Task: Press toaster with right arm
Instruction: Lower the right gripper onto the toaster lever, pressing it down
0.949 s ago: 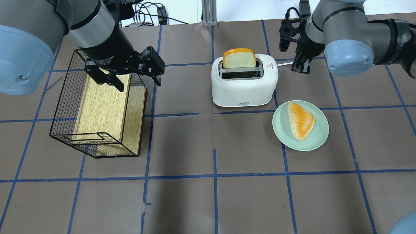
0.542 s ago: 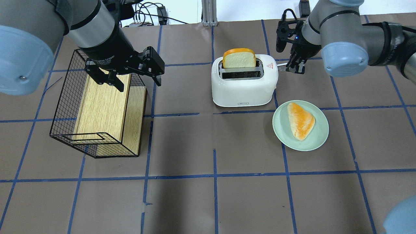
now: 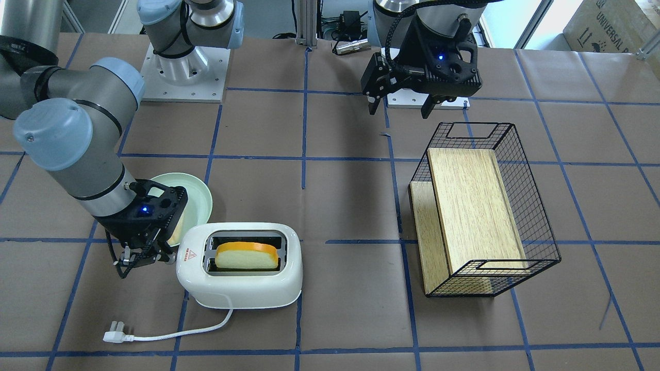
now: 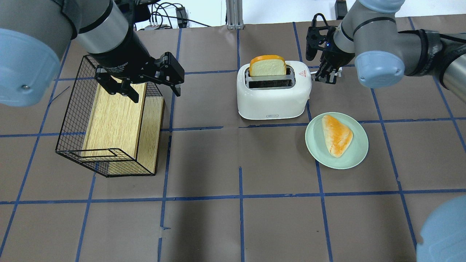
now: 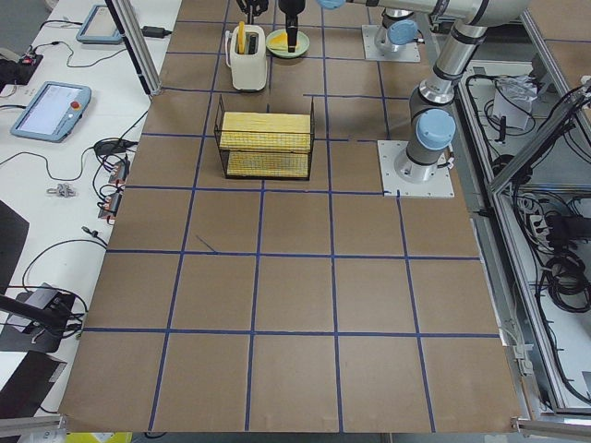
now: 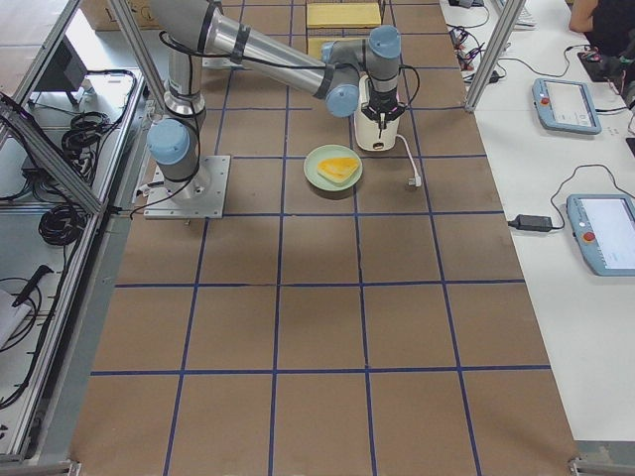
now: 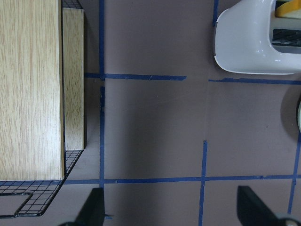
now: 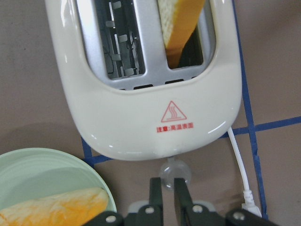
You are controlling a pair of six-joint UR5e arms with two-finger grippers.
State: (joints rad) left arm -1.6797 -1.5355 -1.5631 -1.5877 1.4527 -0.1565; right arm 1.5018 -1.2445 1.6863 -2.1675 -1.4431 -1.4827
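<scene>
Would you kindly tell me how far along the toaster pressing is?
Done: the right claw, shut, is lined up at the end of the toaster, by its lever knob. In hand: its tips sit right at the knob; contact is unclear. Left: the push itself, since the bread stands high out of its slot.

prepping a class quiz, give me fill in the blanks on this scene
The glossy white two-slot toaster holds ___ slice of bread. The triangular orange-crusted bread lies on a pale green ___. The open left gripper hangs above the black wire ___. The shut right gripper points at the toaster's small clear lever ___.
Missing: one; plate; basket; knob.
</scene>
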